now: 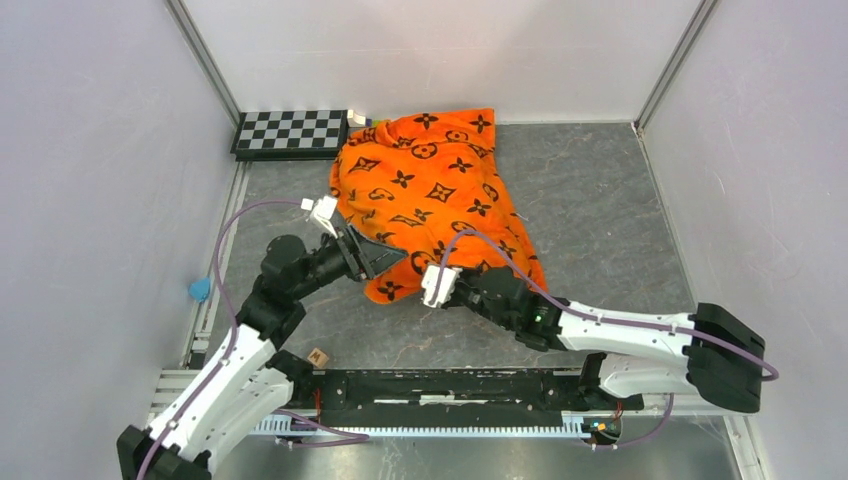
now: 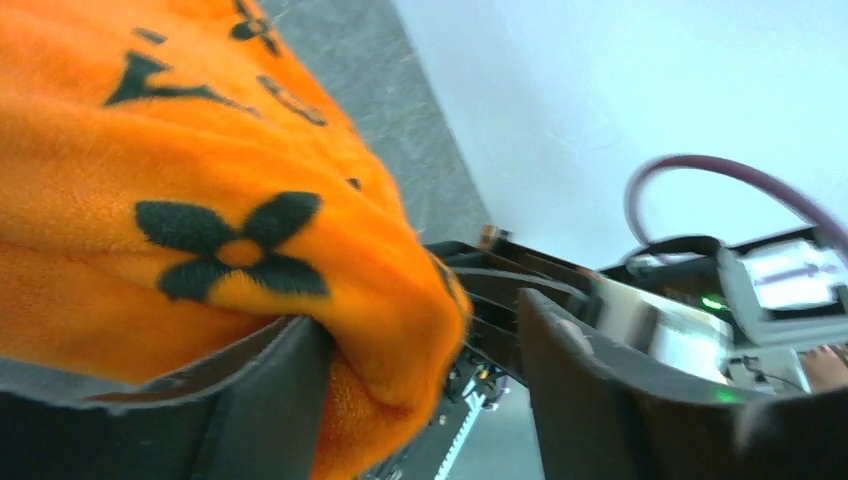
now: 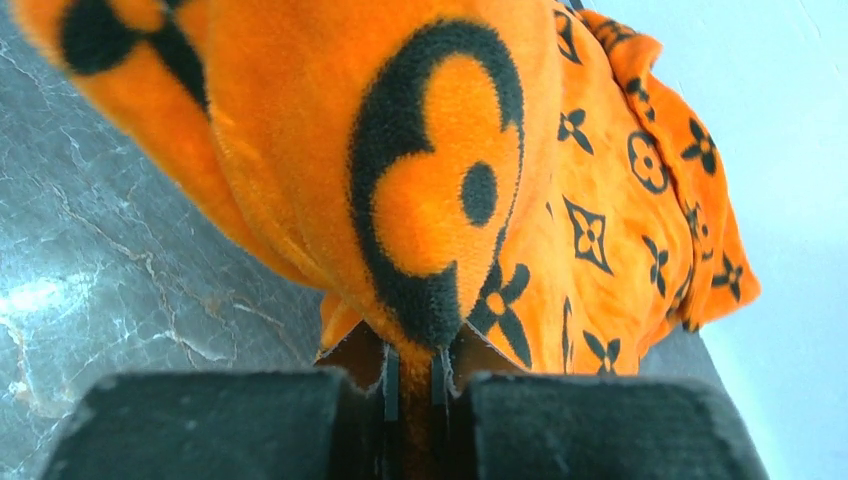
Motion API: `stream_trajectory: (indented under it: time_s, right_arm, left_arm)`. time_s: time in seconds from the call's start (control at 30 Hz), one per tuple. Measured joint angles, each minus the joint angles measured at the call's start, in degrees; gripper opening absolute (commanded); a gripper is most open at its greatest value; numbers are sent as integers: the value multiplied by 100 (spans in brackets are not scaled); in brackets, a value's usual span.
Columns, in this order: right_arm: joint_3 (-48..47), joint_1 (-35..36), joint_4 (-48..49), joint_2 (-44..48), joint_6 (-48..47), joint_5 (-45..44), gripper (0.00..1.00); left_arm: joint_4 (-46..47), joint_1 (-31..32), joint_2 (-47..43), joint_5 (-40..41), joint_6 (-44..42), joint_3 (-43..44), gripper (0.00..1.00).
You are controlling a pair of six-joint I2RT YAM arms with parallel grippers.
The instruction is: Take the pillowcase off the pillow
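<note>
The orange pillowcase (image 1: 430,190) with black motifs lies bunched from the back of the grey table toward the middle. None of the pillow (image 1: 362,130) shows; something yellow-green and a small white thing peek out at the back left. My left gripper (image 1: 383,260) is open at the cover's near left edge. In the left wrist view (image 2: 420,335) a fold of the pillowcase (image 2: 200,200) lies against one finger (image 2: 270,400), and the other finger stands apart. My right gripper (image 1: 452,280) is shut on the pillowcase's near edge, and the pillowcase (image 3: 450,180) is pinched between its jaws (image 3: 415,365).
A black-and-white checkerboard (image 1: 290,132) lies at the back left. A small blue object (image 1: 200,289) sits by the left wall rail. A small wooden cube (image 1: 318,357) rests near the front rail. White walls close in on three sides.
</note>
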State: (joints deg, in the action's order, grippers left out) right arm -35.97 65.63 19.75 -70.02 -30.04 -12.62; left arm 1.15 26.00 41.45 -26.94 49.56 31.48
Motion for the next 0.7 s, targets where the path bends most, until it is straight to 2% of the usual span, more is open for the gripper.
stream_trajectory:
  time_s: [0.03, 0.13, 0.3, 0.47, 0.57, 0.7]
  right_arm:
    - [197, -2, 129, 160, 87, -20, 0]
    - [522, -20, 245, 474, 328, 22, 0]
    - [522, -94, 221, 522, 710, 785, 0]
    - [501, -350, 227, 933, 1340, 1462, 0]
    - [468, -1071, 356, 1381, 2118, 2015, 0]
    - [319, -2533, 651, 1709, 3464, 2518, 0]
  left_arm:
    - [72, 2, -168, -39, -4, 0, 89]
    - [116, 13, -844, 79, -70, 2, 98]
    - [-245, 17, -1926, 883, -304, 146, 99]
    - [-894, 17, -2437, 1679, -691, 529, 100]
    - [-1172, 17, -2638, 2022, -905, 688, 100]
    - [-1316, 17, -2710, 2273, -1062, 807, 99]
